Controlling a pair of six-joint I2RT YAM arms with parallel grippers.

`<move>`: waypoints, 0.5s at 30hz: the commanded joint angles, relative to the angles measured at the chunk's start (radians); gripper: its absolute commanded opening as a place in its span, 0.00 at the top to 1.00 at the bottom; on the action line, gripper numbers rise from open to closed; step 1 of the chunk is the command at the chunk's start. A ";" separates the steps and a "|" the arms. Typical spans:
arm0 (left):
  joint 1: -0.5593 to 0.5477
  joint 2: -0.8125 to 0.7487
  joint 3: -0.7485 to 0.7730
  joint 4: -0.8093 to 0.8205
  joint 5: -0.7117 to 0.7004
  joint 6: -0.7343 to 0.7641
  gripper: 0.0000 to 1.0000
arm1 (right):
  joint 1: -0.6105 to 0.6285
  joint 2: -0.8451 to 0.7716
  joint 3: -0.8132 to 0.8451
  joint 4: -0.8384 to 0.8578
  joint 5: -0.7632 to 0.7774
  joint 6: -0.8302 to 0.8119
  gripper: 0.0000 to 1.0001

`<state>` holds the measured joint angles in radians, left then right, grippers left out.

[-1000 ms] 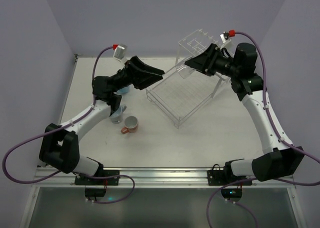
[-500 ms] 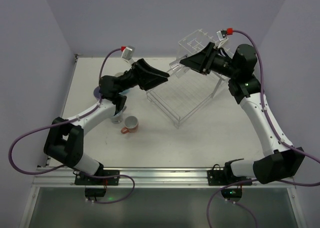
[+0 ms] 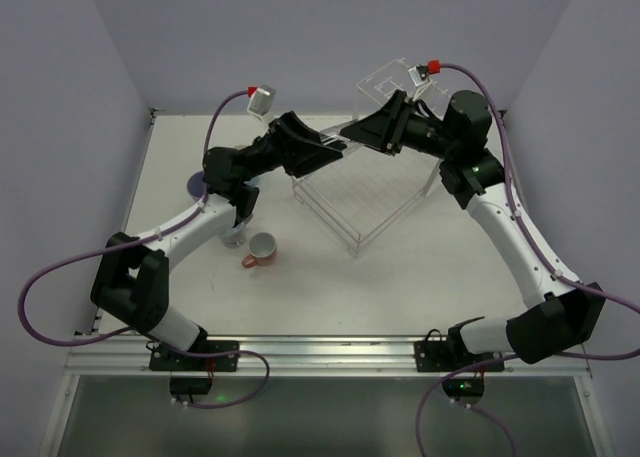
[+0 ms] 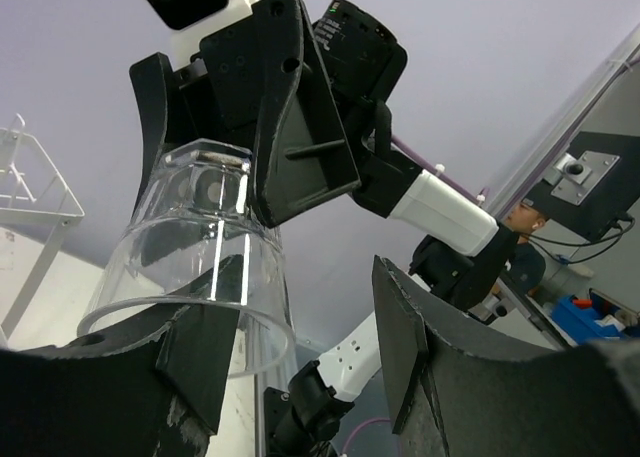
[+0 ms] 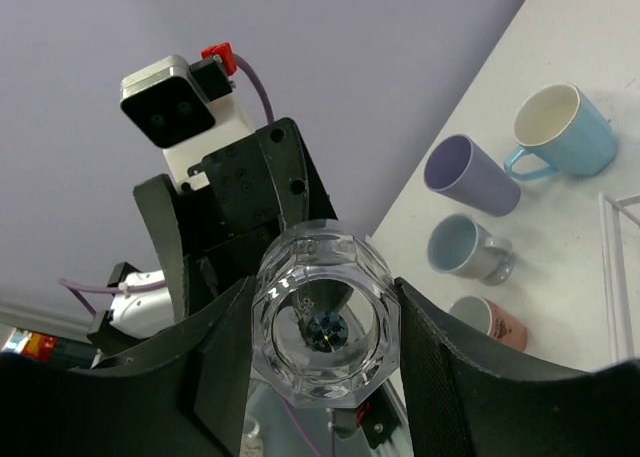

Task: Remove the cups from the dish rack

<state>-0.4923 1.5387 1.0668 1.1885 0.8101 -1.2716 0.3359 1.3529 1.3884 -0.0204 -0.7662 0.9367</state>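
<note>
My right gripper [image 3: 368, 134] is shut on the base of a clear glass cup [image 5: 325, 327], held sideways in the air over the far left corner of the clear dish rack [image 3: 365, 192]. My left gripper [image 3: 332, 150] is open, and the cup's rim [image 4: 190, 277] lies between its fingers [image 4: 420, 347], close to the left one. Four mugs stand on the table at the left: lavender [image 5: 470, 174], light blue [image 5: 560, 129], grey-blue [image 5: 465, 247] and salmon-pink [image 5: 492, 322]. The pink mug [image 3: 260, 248] also shows in the top view.
The rack's raised tier [image 3: 395, 82] stands behind the right wrist. The left arm's forearm [image 3: 190, 227] passes over the mugs and hides most of them in the top view. Purple walls close in the table on three sides.
The right gripper has carried the clear cup leftwards, away from the raised tier. The left gripper has moved right to meet it, and its open fingers now lie around the cup's rim.
</note>
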 commanded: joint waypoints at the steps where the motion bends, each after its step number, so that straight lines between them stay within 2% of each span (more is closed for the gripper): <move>1: -0.008 0.001 0.050 0.002 -0.040 0.003 0.42 | 0.038 0.005 0.037 0.024 0.016 -0.027 1.00; 3: -0.008 0.000 0.064 -0.114 -0.049 0.031 0.58 | 0.048 -0.003 0.038 0.023 0.031 -0.036 1.00; 4: -0.008 -0.002 0.076 -0.153 -0.061 0.043 0.73 | 0.049 -0.005 0.038 -0.001 0.036 -0.044 1.00; 5: -0.006 -0.003 0.082 -0.197 -0.068 0.070 1.00 | 0.049 -0.011 0.040 -0.007 0.041 -0.047 1.00; 6: -0.008 -0.009 0.090 -0.287 -0.074 0.081 1.00 | 0.049 -0.014 0.043 -0.013 0.050 -0.056 1.00; 8: -0.008 -0.018 0.093 -0.340 -0.092 0.104 1.00 | 0.049 -0.015 0.060 -0.047 0.059 -0.076 1.00; 10: -0.006 -0.043 0.087 -0.409 -0.095 0.118 1.00 | 0.049 -0.015 0.074 -0.099 0.085 -0.110 0.83; 12: -0.006 -0.087 0.090 -0.540 -0.103 0.175 1.00 | 0.049 -0.029 0.093 -0.145 0.117 -0.143 0.61; 13: -0.005 -0.103 0.094 -0.590 -0.103 0.201 1.00 | 0.048 -0.038 0.106 -0.189 0.139 -0.182 0.44; 14: -0.002 -0.123 0.102 -0.657 -0.109 0.269 1.00 | 0.049 -0.044 0.113 -0.220 0.190 -0.206 0.36; 15: 0.000 -0.161 0.111 -0.814 -0.117 0.308 1.00 | 0.048 -0.050 0.124 -0.249 0.220 -0.255 0.32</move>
<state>-0.4969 1.4548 1.1305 0.7277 0.7391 -1.1381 0.3725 1.3529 1.4441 -0.1608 -0.6395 0.8146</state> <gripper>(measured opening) 0.138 0.641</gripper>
